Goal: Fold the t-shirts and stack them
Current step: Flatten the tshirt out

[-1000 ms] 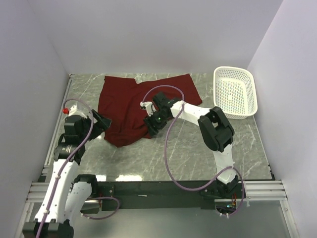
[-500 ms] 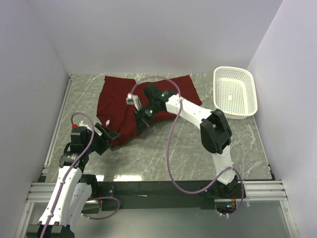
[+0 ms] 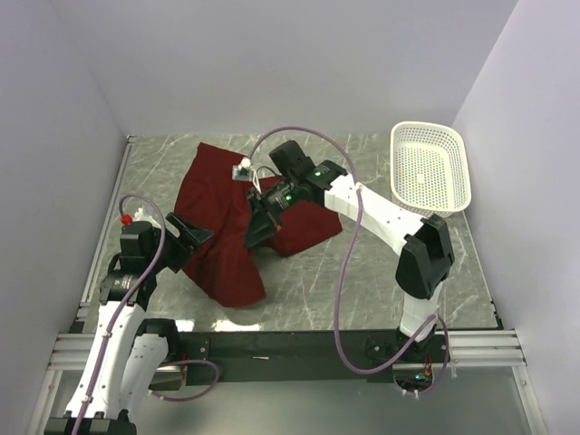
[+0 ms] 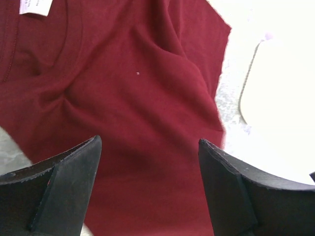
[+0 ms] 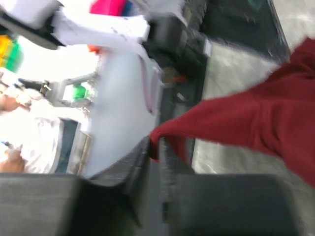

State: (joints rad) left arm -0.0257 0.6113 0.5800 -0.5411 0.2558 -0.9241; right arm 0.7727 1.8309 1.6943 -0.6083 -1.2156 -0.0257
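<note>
T-shirt: your one maroon t-shirt (image 3: 213, 186) lies rumpled on the left half of the tabletop (image 3: 381, 272). It runs from near the far edge down toward the near edge. It is not flat, and part of its middle is drawn up off the surface.
Neck tag: the white tag (image 4: 35, 6) shows at the top left of your left wrist view, on cloth creased into soft ridges.
Right gripper: your right gripper (image 3: 257, 228) has its jaws pinched almost together on a pulled-out fold of the shirt, over the shirt's middle. In its own blurred wrist view the red cloth runs taut from between the fingers (image 5: 133, 162) out to the right.
Left gripper: your left gripper (image 3: 188, 237) stands wide and holds nothing, at the shirt's left edge. Its two fingers (image 4: 64, 191) frame red cloth, but you cannot tell whether they touch it.
Arms: your right arm reaches from the near-right across to the centre, while your left sits low by the left edge.
Basket: the white mesh basket (image 3: 396, 172) sits at the far-right corner, well apart from the shirt.
</note>
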